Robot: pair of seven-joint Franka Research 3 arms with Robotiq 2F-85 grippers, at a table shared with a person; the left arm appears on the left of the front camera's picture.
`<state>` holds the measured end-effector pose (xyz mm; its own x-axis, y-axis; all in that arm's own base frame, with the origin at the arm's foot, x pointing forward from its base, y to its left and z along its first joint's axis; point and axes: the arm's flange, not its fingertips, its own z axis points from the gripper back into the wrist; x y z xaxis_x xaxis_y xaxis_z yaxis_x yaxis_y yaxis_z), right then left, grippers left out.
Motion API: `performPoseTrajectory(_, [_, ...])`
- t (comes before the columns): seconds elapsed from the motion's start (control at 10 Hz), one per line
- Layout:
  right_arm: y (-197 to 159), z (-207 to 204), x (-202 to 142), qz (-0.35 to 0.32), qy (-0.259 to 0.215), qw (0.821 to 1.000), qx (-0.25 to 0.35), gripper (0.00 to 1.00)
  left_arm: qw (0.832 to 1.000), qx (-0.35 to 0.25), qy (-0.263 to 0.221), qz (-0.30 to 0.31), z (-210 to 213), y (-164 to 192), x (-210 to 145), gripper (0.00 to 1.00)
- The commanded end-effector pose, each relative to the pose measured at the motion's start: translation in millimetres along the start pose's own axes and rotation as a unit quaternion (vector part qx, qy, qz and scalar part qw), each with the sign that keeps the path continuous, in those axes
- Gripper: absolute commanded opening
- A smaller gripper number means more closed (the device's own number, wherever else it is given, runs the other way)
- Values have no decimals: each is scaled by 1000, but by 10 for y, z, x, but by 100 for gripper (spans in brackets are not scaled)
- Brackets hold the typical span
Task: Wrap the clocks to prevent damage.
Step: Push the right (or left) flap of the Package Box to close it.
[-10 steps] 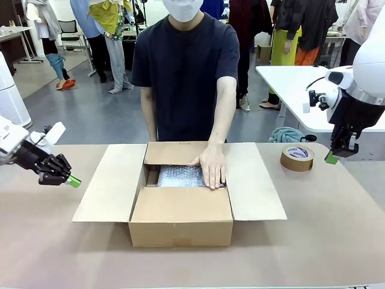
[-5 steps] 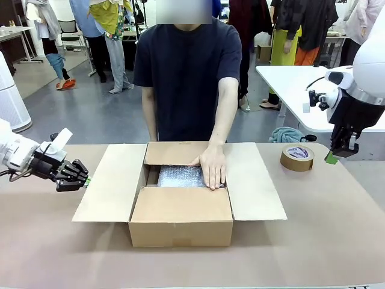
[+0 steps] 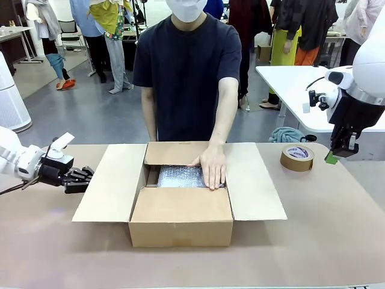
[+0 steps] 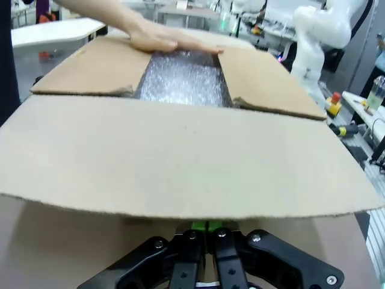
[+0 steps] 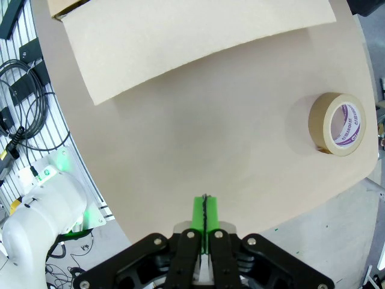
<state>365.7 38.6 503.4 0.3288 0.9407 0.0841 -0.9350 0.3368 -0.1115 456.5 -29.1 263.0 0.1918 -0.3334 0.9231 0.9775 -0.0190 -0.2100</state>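
Note:
An open cardboard box (image 3: 180,217) sits mid-table with a bubble-wrapped bundle (image 3: 179,176) inside; the clocks themselves are hidden. A person's hand (image 3: 209,167) presses on the bubble wrap (image 4: 180,81). My left gripper (image 3: 86,175) is shut, low at the outer edge of the box's left flap (image 3: 111,183), its green pads just under the flap edge (image 4: 180,162) in the left wrist view. My right gripper (image 3: 331,158) hangs shut above the table at the right, empty, its fingertips (image 5: 204,215) closed together over bare table.
A roll of brown tape (image 3: 297,158) lies right of the box, also seen as the tape roll (image 5: 337,124) in the right wrist view. The right flap (image 3: 255,180) lies spread flat. The person stands at the far edge. A teal cloth (image 3: 287,135) lies behind the tape.
My left gripper has moved right and turned, from clear of the box to the left flap's outer edge. The right arm and the person's hand stayed still.

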Motion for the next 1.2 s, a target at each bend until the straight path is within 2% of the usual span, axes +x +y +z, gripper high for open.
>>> performPoseTrajectory(0.0, [4, -13, -3, 1, -4, 1000, 3, 1, 997, -3, -61, -37, -72, 91, 51, 0])
performPoseTrajectory(0.3, [4, -13, -3, 1, -4, 1000, 3, 1, 989, -5, -117, -90, -105, 1, 251, 0])
performPoseTrajectory(0.8, [4, -13, -3, 1, -4, 1000, 3, 1, 987, -36, -116, -110, -533, -33, 485, 0])
performPoseTrajectory(1.1, [4, -13, -3, 1, -4, 1000, 3, 1, 987, -34, -107, -111, -800, -7, 571, 0])
